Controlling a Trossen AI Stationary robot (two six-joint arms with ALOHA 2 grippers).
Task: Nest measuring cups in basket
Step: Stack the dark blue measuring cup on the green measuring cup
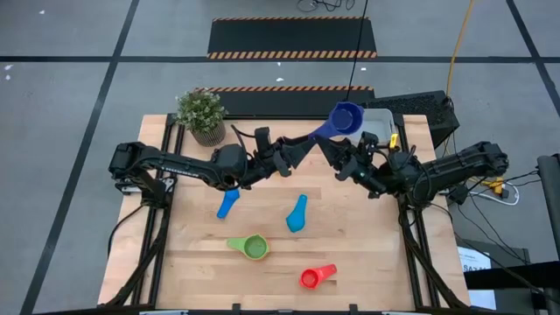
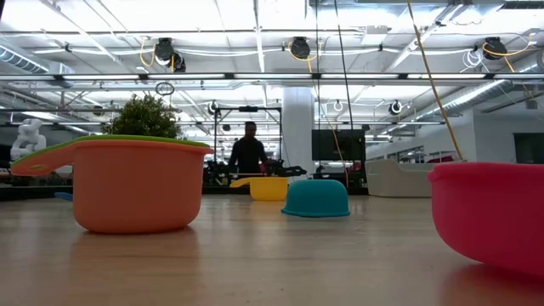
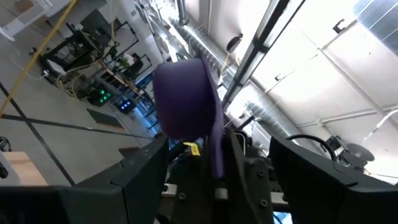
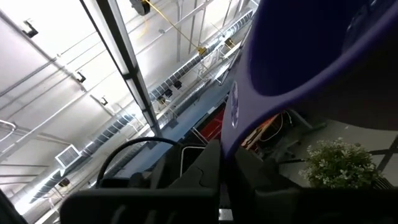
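Observation:
The dark blue measuring cup (image 1: 346,117) is up in the air above the table's far right part, next to the light-grey basket (image 1: 380,116). My right gripper (image 1: 329,145) is shut on its handle and points upward. My left gripper (image 1: 301,147) is open right beside it; in the left wrist view its fingers stand either side of the handle (image 3: 216,146) and of the right gripper. Two light blue cups (image 1: 227,203) (image 1: 297,213), a green cup (image 1: 254,248) sitting in an orange one (image 2: 127,185), and a red cup (image 1: 317,276) lie on the table. My right gripper pinches the dark blue cup's handle near its free end (image 4: 227,140) between its two fingers, coming from below and pointing up. The cup is lifted clear of the table, its bowl (image 4: 323,56) above and beyond the fingers.
A potted green plant (image 1: 201,112) stands at the far left corner. A yellow piece (image 1: 394,139) shows at the basket's near edge. A black box (image 1: 418,109) sits beyond the basket. A person (image 2: 248,151) stands far behind the table.

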